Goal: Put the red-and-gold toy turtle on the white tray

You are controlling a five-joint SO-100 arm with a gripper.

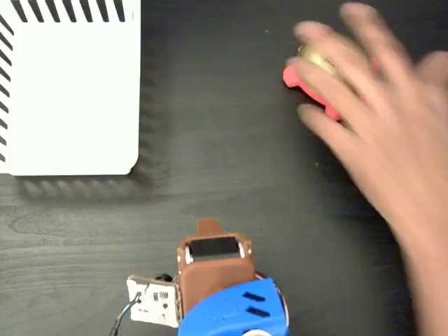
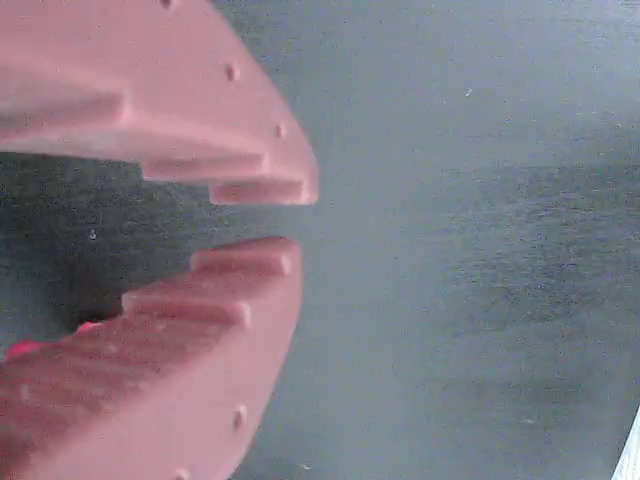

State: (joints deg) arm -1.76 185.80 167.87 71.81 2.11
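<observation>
While a person's hand (image 1: 378, 119) is draped over the red-and-gold toy turtle (image 1: 315, 73), far off to the right of the fingers (image 2: 250, 265), nothing should be rushed; the gripper (image 2: 262, 222) is held barely parted and empty, and the white tray (image 1: 70, 98) is left waiting up on the left.

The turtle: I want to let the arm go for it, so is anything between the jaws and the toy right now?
Yes. A person's hand reaches in from the right and covers the turtle at the top right of the fixed view. The gripper, slightly open and empty, sits far below it near the bottom edge.
</observation>
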